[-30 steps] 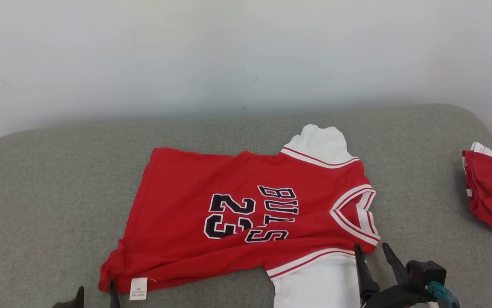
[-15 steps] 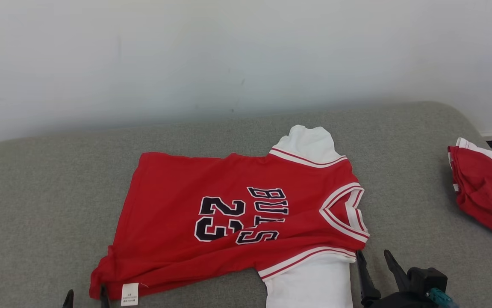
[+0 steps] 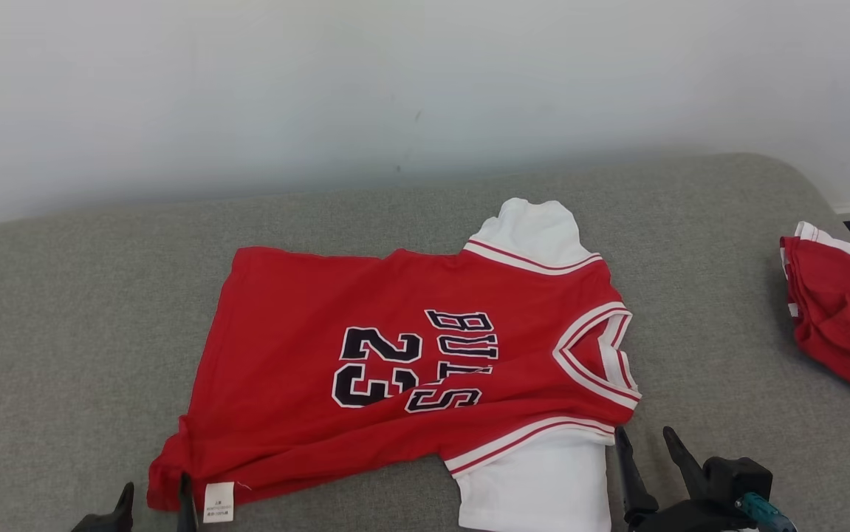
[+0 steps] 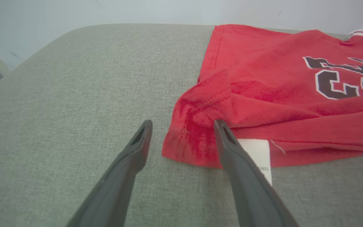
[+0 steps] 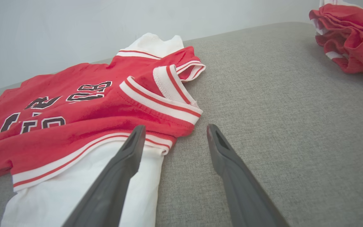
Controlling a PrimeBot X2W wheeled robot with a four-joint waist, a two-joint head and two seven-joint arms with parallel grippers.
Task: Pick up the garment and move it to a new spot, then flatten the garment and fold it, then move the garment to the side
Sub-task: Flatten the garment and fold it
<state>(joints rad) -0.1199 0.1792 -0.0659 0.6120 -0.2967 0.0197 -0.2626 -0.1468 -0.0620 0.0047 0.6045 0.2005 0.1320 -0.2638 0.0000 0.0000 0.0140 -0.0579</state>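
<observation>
So the garment is a red jersey with white sleeves and dark "BULLS 23" lettering. It's lying spread out roughly in the middle of the grey fabric-topped desk, turned sideways in the head view: V-neck collar to the right, hem to the left. One white sleeve pokes out on the far side and the other sticks out on the near side. The near long edge looks a bit rolled or doubled over, and a small white label shows at the near hem corner. The left tool sits right at that corner with its two fingers spread wide. In the left wrist view the left tool has the garment corner sitting in the gap: one finger is over the bare desk and the other is over the red hem, right by the label, and nothing is pinched. The right tool is at the near shoulder end just below the collar, also gaping wide and gripping nothing. In the right wrist view the right tool has one finger over the white sleeve and striped trim of the garment, the other over bare grey. Off at the desk's right edge, well apart, is a second crumpled red-and-white piece of clothing. Behind it all there's a plain pale wall.
</observation>
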